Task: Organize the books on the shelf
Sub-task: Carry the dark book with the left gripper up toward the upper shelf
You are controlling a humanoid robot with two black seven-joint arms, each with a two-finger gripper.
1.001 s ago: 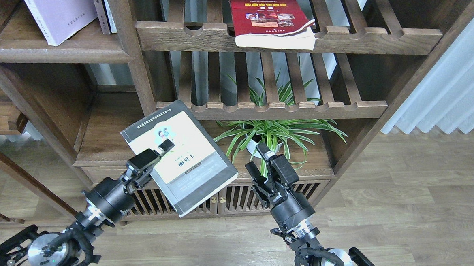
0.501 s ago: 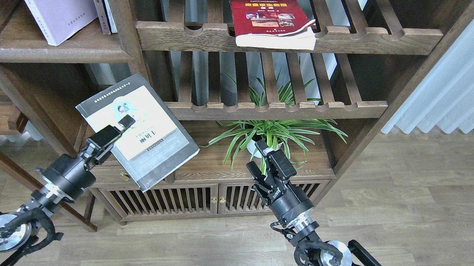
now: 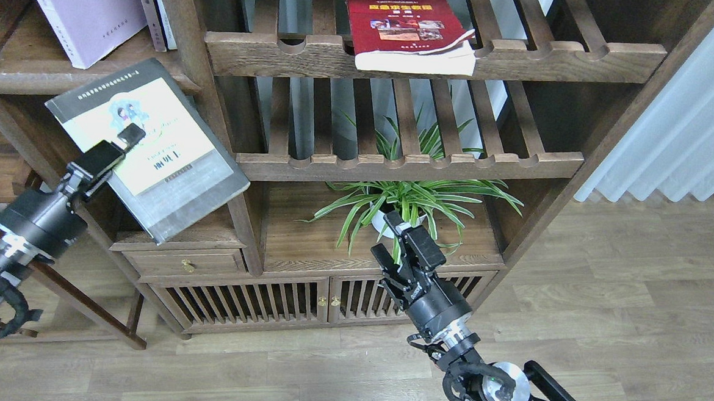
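My left gripper (image 3: 125, 142) is shut on the thick yellow-green book (image 3: 164, 147) with a black border, holding it tilted in the air just below the front edge of the solid brown shelf (image 3: 64, 75) at the upper left. The pale lilac book (image 3: 86, 6) leans upright on that shelf. The dark-red book (image 3: 406, 26) lies flat on the upper slatted rack, overhanging its rail. My right gripper (image 3: 388, 239) is open and empty, low in front of the plant.
Thin grey and white volumes (image 3: 156, 6) stand beside the lilac book against a post (image 3: 188, 39). A spider plant (image 3: 406, 200) sits on the lower board. Slatted racks (image 3: 408, 160) fill the middle; a cabinet with drawers (image 3: 254, 287) stands below. White curtain (image 3: 690, 132) at right.
My left arm has carried the yellow-green book up and to the left, from in front of the cabinet to just under the solid shelf. The right arm has barely moved.
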